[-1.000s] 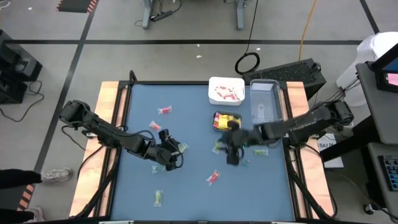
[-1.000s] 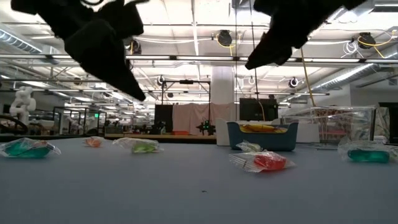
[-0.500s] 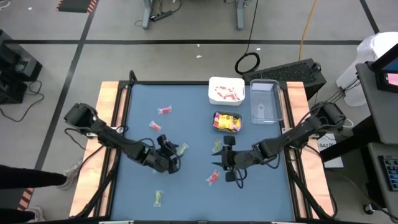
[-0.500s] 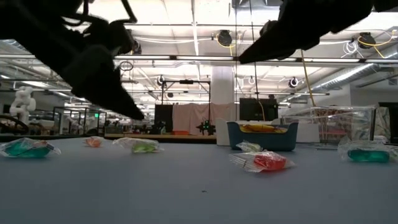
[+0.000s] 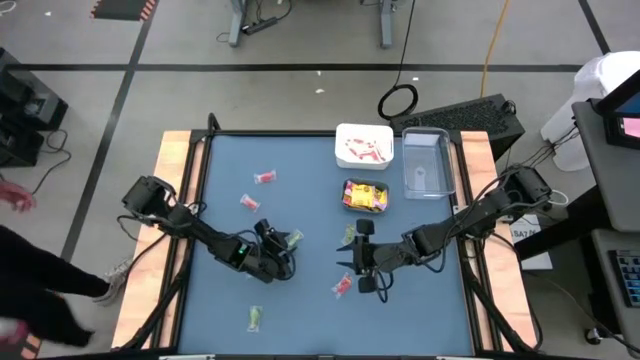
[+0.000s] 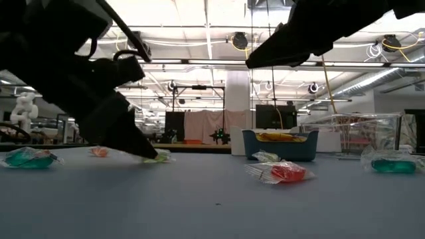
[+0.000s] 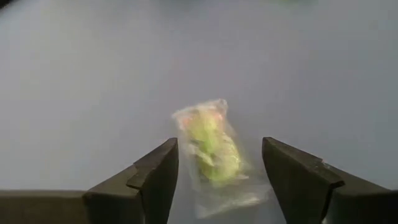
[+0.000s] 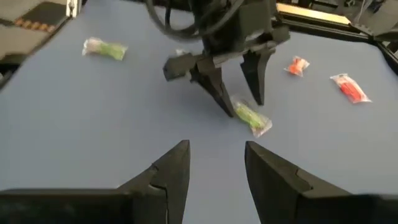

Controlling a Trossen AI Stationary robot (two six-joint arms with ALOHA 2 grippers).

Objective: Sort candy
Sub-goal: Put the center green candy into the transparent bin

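The candy lies scattered on the blue table top: red pieces (image 5: 264,177) (image 5: 249,202) (image 5: 343,285) and green pieces (image 5: 349,234) (image 5: 255,317). My left gripper (image 5: 283,247) is low over the table and open. Its fingers stand on either side of one green candy (image 7: 211,155), which lies flat on the table; I see no touch. The right wrist view shows that candy (image 8: 250,118) between those fingers. My right gripper (image 5: 352,262) hangs open above the table near a red candy, with nothing between its fingers (image 8: 217,146).
At the table's far side stand a white container (image 5: 363,146) with pink-white sticks, a clear container (image 5: 425,165) and a teal container (image 5: 365,195) with yellow packets. A person (image 5: 30,275) stands beyond the table's left edge.
My left gripper has sunk toward the table and tipped down around the green candy. My right gripper has gone from beside the teal container toward the table's near edge and a little lower. No candy has moved.
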